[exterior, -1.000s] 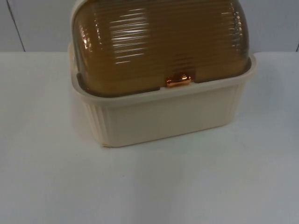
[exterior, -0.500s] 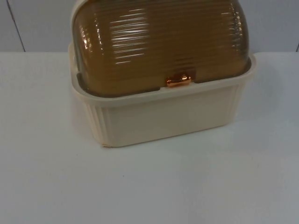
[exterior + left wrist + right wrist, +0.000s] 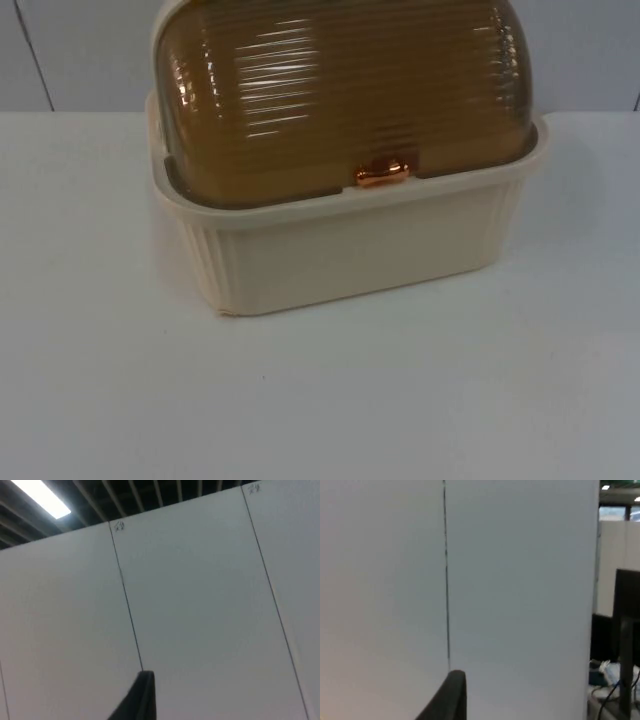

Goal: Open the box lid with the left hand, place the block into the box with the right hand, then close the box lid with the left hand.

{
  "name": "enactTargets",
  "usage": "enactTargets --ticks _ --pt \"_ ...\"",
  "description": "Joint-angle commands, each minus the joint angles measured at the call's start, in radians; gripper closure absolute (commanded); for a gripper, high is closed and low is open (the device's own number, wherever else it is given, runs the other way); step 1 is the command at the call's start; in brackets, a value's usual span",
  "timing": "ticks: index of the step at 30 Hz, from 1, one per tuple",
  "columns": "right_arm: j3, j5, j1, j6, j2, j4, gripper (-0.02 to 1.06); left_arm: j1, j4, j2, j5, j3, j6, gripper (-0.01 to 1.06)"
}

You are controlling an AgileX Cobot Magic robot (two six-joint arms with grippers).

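Sitting at twelve o'clock on the white bench point(image 3: 320, 400), the cream box point(image 3: 350, 250) is seen with its amber lid point(image 3: 340, 95) down — opening is judged pending, the handle point(image 3: 382, 172) needing the left claw point(image 3: 137, 700), whose grip state, like the right claw's, cannot be told.

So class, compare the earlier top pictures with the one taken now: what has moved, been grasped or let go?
Nothing visibly changed. The cream box stands in the same spot on the white table, its amber ribbed lid shut with the copper handle at the front.
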Motion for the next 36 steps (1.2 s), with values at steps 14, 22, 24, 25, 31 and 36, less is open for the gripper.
enactTargets --ticks 14,22,24,25,31,36 --pt "-0.088 -0.057 -0.117 -0.297 -0.003 0.409 0.00 0.025 0.024 -0.002 0.081 -0.046 -0.046 0.00" --pt "-0.030 0.045 -0.124 -0.270 -0.003 0.419 0.00 0.025 0.031 -0.002 0.222 -0.046 -0.054 0.00" --pt "-0.008 0.079 -0.124 -0.241 -0.003 0.419 0.00 0.025 0.031 -0.002 0.288 -0.046 -0.070 0.00" --pt "0.010 0.099 -0.124 -0.225 -0.003 0.419 0.00 0.025 0.031 -0.002 0.316 -0.045 -0.080 0.00" --pt "0.144 0.123 -0.124 -0.197 -0.003 0.417 0.00 0.025 0.059 -0.002 0.386 0.030 -0.151 0.00" --pt "0.232 0.146 -0.124 -0.173 -0.003 0.417 0.00 0.025 0.123 -0.002 0.449 0.157 -0.270 0.00"
